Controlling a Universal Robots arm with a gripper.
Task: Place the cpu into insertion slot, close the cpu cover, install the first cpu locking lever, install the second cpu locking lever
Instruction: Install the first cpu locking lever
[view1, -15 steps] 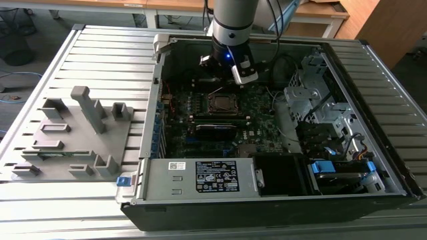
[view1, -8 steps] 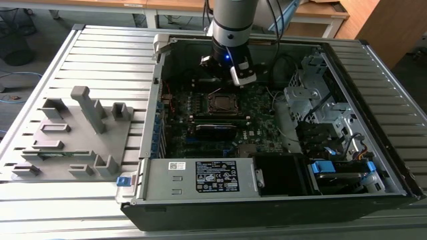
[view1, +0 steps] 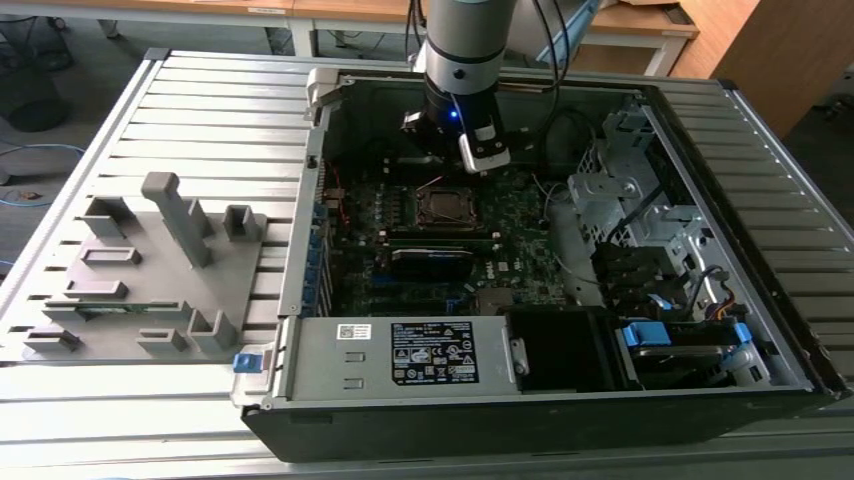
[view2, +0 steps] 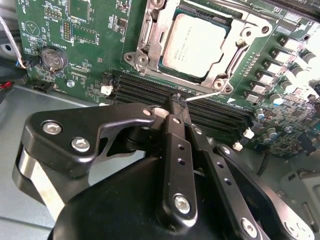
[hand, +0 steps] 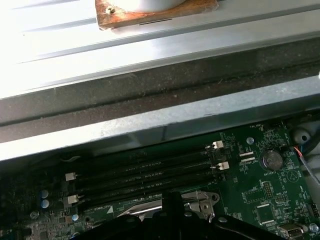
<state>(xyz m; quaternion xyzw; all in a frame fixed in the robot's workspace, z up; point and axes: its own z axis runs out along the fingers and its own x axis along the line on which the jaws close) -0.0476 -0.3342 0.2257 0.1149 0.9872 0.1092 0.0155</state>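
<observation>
In the exterior view the arm (view1: 463, 40) hangs vertical at the insertion slot's (view1: 445, 205) 12 o'clock, the gripper (view2: 176, 99) jaws pressed shut, their tips at a thin locking lever's (view2: 202, 95) end beside the flat-lying cpu (view2: 195, 45).

**Chip seated, cover down**

My cpu (view2: 197, 42) is a flat square with a dull silver-grey top, and it lies level in the insertion slot (view1: 441, 205) near the middle of the board (view2: 90, 30). The cpu cover (view2: 152, 37), a thin silver frame, lies flat over it, and the chip's top shows through its square window. One locking lever (view2: 202, 95) — a thin bright rod — runs beside the slot's edge, its free end right at the tips of my hand (view2: 176, 99). Whether it is latched I cannot tell.
</observation>
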